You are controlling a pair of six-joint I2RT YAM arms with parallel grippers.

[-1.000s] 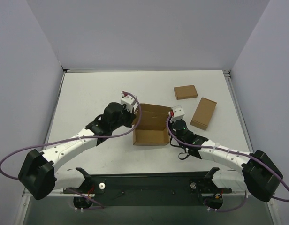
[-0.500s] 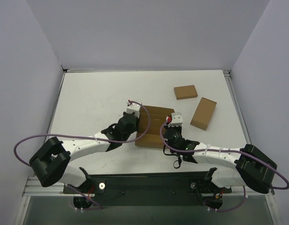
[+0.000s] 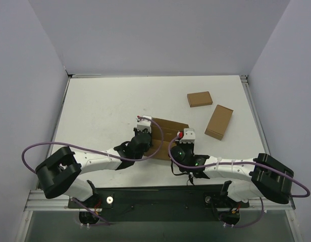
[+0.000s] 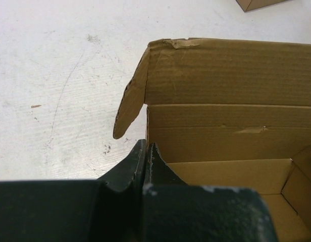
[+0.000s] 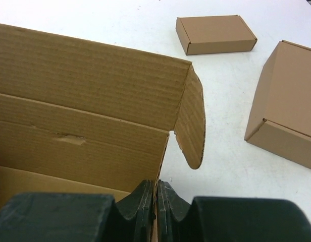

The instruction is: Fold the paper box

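Two grippers had closed on the paper box (image 3: 168,132), which sat on the white table (image 3: 105,106) just below the middle of the top view, close above the arm bases. In the left wrist view the left gripper (image 4: 147,161) had its jaws pressed together at the lower centre of the frame, apparently pinching the box's left side wall. In the right wrist view the right gripper (image 5: 156,194) pinched the right side wall the same way, with only the cardboard's thickness between the fingers. The walls appeared to be raised already. The lid panel (image 4: 226,70) stood upright at the far side, with a rounded left ear flap (image 4: 130,103) and a right ear flap (image 5: 192,121) splaying outward. The step in hand looked like steadying the formed tray. The next move would probably call for letting go of one wall, turning both ears inward, then bringing the lid's top edge down and forward while the other arm held the box. The table was bare toward the upper left. Toward the upper right lay a small flat box (image 3: 199,99) and a longer closed box (image 3: 219,122) near the right ear flap, so that side was tighter. The near table edge was close behind.
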